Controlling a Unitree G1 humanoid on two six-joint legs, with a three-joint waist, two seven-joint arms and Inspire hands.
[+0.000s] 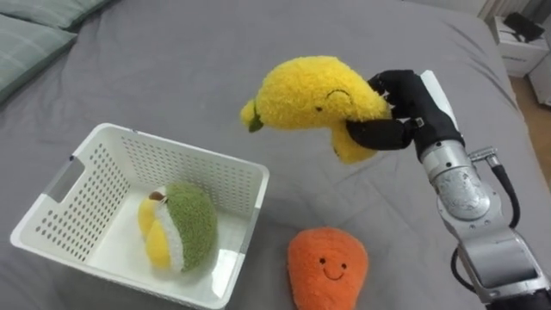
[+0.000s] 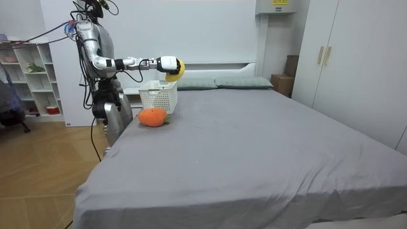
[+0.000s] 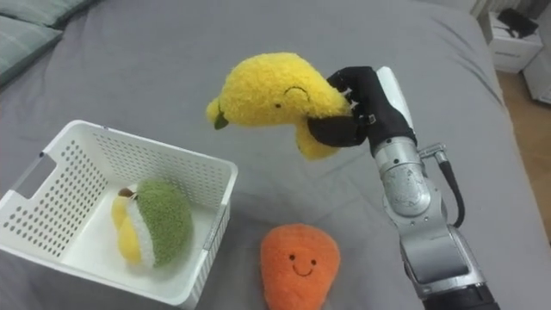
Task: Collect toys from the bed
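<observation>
Left eye view puts my right hand (image 1: 411, 108) out over the bed, fingers and thumb curled tight round the thick end of a yellow plush toy (image 1: 310, 95), so the toy is firmly in my grasp and lifted clear of the sheet. It hangs to the right of the white basket (image 1: 211, 181), and I see its stitched smile and its small green tip, which points toward the basket's far right corner. I cannot tell whether that tip is over the rim or just short of it. Inside the basket, near its middle, a green and yellow plush toy (image 1: 185, 231) lies on the floor of the basket. Just beside the basket's near right corner, an orange plush toy (image 1: 327, 263) with a smiling face lies on the grey sheet (image 1: 172, 60), below the yellow one that I hold. Beyond the basket's far left corner, pale green pillows (image 1: 30, 34) lie at the head of the bed. Room view has me standing upright on the wooden floor (image 2: 38, 172) at the bed's side, close to the basket, with my right arm stretched level above it.
</observation>
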